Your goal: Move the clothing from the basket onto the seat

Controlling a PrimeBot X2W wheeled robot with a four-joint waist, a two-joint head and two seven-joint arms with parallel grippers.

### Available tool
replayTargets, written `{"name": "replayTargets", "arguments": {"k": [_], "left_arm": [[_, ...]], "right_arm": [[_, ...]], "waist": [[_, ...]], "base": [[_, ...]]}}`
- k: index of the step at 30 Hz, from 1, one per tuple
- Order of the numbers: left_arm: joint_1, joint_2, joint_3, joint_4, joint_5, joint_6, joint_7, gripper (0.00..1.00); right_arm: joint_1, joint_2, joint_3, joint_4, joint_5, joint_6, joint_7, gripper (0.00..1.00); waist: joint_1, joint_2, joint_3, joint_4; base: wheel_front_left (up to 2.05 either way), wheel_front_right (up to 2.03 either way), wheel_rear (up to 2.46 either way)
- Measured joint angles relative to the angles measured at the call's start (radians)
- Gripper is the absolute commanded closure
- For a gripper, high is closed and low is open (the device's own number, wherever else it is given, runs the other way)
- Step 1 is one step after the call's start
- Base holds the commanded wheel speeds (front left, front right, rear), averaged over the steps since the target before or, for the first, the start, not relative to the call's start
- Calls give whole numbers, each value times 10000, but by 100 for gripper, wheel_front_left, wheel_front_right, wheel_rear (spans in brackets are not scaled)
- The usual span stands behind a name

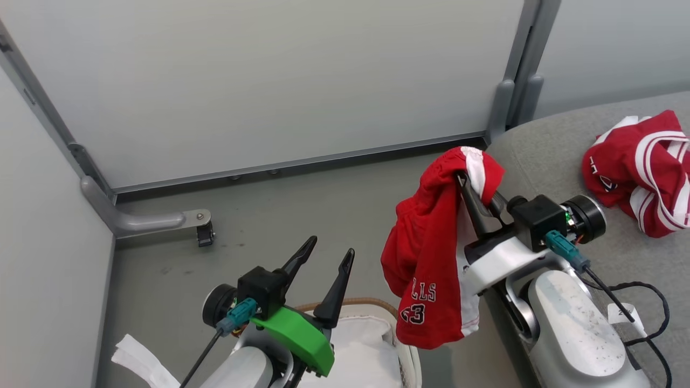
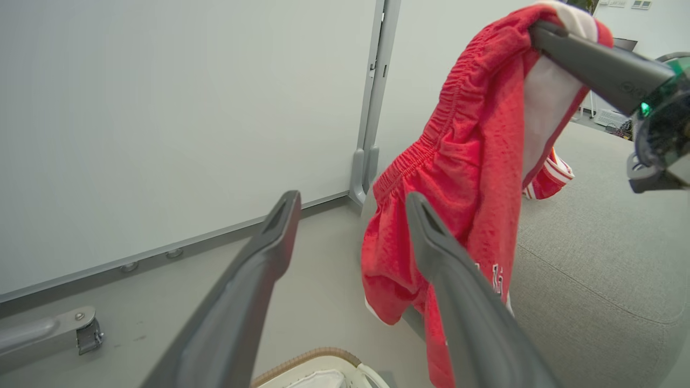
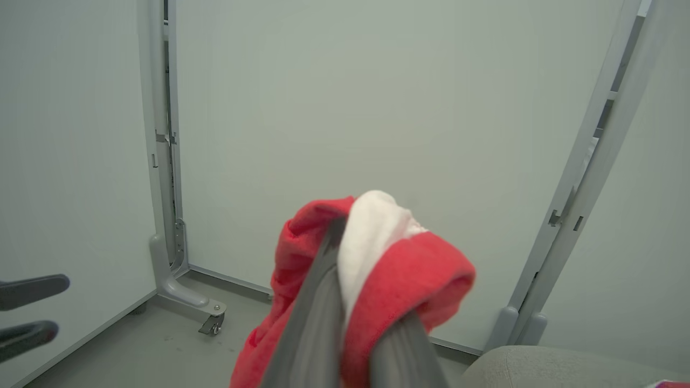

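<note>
Mid-carry: the right pincer is clamped on the red shorts, dangling between basket and seat; left pincer spread wide, empty. Next, probably swing right over the seat and let go.

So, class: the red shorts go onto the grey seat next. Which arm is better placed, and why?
The right. The right end effector is shut on the red shorts, which hang beside the seat. The left end effector is open, holding nothing, near the basket.
</note>
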Motion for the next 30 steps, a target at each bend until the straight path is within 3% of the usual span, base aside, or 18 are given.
{"name": "replayTargets", "arguments": {"k": [11,21,30], "left_arm": [[141,-510,153,27,836,-244,0,0],[-457,-518,-44,405,1461,-543,0,0],[-605,-510,-169,570,1544,-663,0,0]], "right_arm": [[-574,-600,-305,-86,-102,0,0,100],[-620,-462,-1218,-382,-121,0,0,100],[-455,-508,-1394,-464,-127,0,0,100]], "waist": [[0,0,544,-1274],[1,0,1412,-2906],[0,1,2147,-4096]], "base": [[0,0,0],[0,0,0],[0,0,0]]}}
